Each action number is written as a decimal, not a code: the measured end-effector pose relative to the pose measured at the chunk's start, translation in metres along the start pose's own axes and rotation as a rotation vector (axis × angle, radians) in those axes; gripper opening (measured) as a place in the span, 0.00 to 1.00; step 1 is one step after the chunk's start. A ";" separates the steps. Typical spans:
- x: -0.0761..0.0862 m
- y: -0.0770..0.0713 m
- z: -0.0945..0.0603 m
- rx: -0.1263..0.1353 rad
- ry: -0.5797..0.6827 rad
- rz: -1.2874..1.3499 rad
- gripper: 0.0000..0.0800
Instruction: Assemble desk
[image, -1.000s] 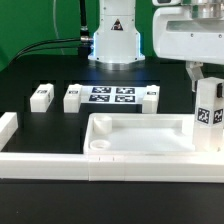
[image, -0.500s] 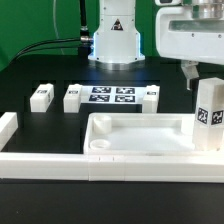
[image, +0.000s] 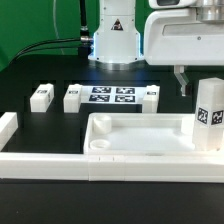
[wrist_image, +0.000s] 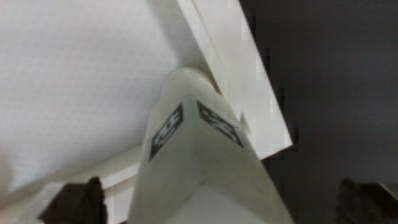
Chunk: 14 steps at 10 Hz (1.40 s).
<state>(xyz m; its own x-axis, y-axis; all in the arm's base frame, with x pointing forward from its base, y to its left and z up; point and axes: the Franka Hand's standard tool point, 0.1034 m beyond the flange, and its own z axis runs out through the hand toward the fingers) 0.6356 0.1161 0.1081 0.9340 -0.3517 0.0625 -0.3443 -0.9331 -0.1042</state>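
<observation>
White tagged leg (image: 209, 115) is standing upright on the desk slab (image: 130, 128), directly under my gripper (wrist_image: 224, 198), whose fingers (image: 183, 82) are hanging apart, gripping nothing.

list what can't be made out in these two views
Foot of the upright leg: exterior view, hidden behind the desk tray rim; wrist view, blurred.
Fingertips of the claw: wrist view, cut by the frame edge.
Tags on the loose legs: exterior view, too small.
End of the desk tray: cut by the exterior view's right edge.
</observation>
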 end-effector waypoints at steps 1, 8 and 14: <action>0.000 0.001 0.000 -0.001 -0.001 -0.111 0.81; 0.001 0.003 0.002 -0.003 -0.004 -0.403 0.66; 0.003 0.006 0.002 -0.002 -0.002 -0.236 0.36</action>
<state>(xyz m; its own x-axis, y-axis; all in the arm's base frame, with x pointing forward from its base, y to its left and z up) 0.6365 0.1101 0.1057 0.9889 -0.1231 0.0827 -0.1160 -0.9896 -0.0855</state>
